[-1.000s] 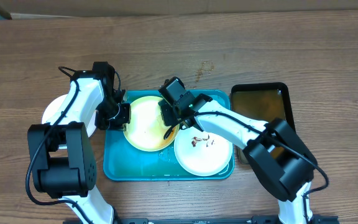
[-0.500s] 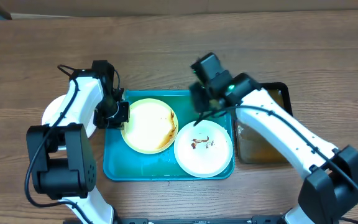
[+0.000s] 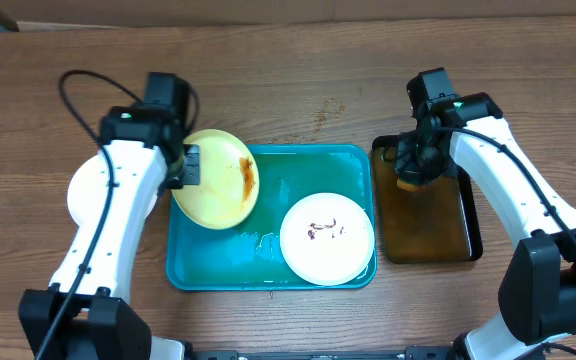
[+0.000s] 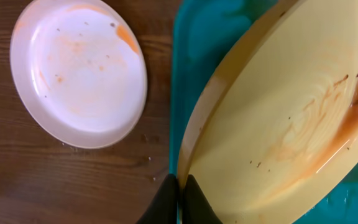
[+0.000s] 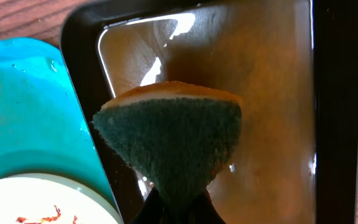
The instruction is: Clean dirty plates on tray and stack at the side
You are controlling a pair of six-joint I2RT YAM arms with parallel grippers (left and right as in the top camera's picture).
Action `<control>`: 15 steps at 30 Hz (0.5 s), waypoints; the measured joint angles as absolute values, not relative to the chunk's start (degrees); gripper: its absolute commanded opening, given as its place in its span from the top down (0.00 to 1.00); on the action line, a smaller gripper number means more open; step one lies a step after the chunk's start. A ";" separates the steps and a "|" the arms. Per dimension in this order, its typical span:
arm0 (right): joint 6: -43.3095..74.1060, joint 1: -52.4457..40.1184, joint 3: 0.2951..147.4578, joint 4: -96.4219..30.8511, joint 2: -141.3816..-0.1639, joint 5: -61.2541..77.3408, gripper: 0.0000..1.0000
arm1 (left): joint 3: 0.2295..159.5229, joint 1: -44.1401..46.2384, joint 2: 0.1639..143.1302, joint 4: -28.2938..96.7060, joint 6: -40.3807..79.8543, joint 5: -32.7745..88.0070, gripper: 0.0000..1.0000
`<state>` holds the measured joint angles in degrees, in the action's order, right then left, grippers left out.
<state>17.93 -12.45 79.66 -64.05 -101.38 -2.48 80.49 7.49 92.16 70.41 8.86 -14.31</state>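
Note:
My left gripper (image 3: 190, 165) is shut on the rim of the pale yellow-green plate (image 3: 218, 180), held tilted over the left end of the teal tray (image 3: 268, 275); brown sauce streaks its right side (image 4: 353, 112). Its fingers (image 4: 166, 202) pinch the plate's edge (image 4: 194, 155). A white plate with sauce squiggles (image 3: 326, 238) lies in the tray's right half, also seen in the right wrist view (image 5: 36, 202). Another white plate (image 3: 80, 188) lies on the table left of the tray, with faint orange smears (image 4: 79, 68). My right gripper (image 3: 415, 172) is shut on a green-and-yellow sponge (image 5: 173, 140) over the black tray.
The black tray of brownish water (image 3: 468, 225) stands right of the teal tray, its rim (image 5: 82, 74) close to the teal tray's edge (image 5: 36, 93). A puddle of water lies in the teal tray's bottom (image 3: 258, 248). Small brown spots mark the wooden table (image 3: 328, 108) behind the tray.
My right gripper has swung with the sponge from the yellow-green plate rightward to over the black tray. My left gripper has lifted and tilted that plate toward the tray's left end.

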 measured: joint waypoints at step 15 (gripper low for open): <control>16.45 -12.58 79.37 -64.12 -101.38 -1.45 0.96 | 80.71 10.63 94.17 75.26 7.88 -18.48 0.96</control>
<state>16.45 -12.58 79.37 -64.12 -101.38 -1.45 80.71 10.63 94.17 75.26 7.88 -18.48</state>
